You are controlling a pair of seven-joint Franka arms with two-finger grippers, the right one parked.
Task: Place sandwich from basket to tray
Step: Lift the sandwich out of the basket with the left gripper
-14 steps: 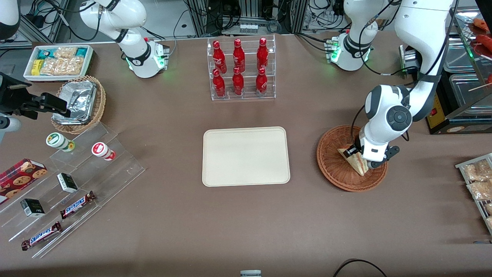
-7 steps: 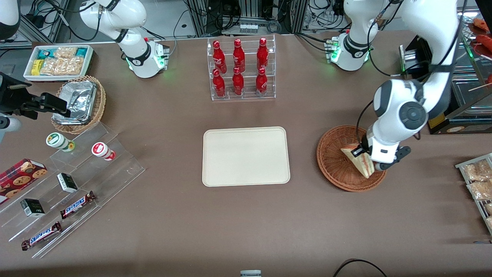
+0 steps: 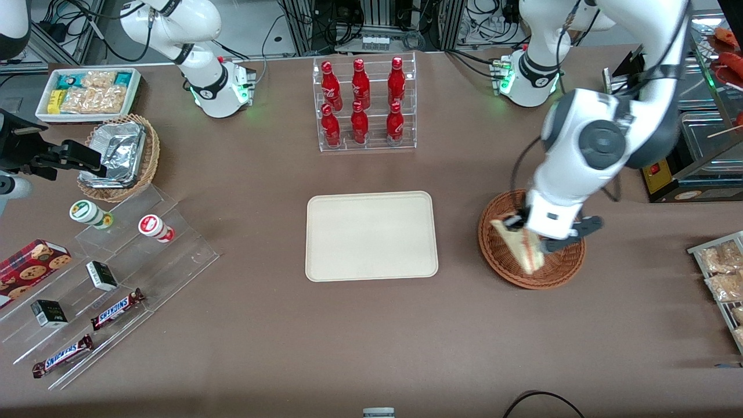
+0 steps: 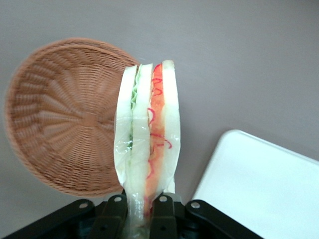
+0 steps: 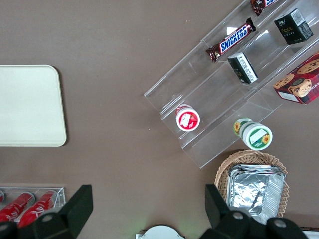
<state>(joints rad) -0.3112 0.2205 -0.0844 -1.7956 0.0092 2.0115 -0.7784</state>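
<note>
My left gripper is shut on the sandwich, a plastic-wrapped wedge of pale bread with red and green filling, and holds it lifted above the reddish-brown wicker basket. In the left wrist view the sandwich hangs out from between the black fingers, which press on its narrow end. The basket lies below it and holds nothing. The cream tray sits flat mid-table, beside the basket toward the parked arm's end; a corner of it shows in the left wrist view.
A clear rack of red bottles stands farther from the front camera than the tray. A rack with bagged snacks sits at the working arm's end. A tan basket with foil containers and clear tiered shelves of snacks lie toward the parked arm's end.
The gripper has lifted the sandwich out of the basket and shifted it a little toward the tray. The arm's wrist has risen and swung.
</note>
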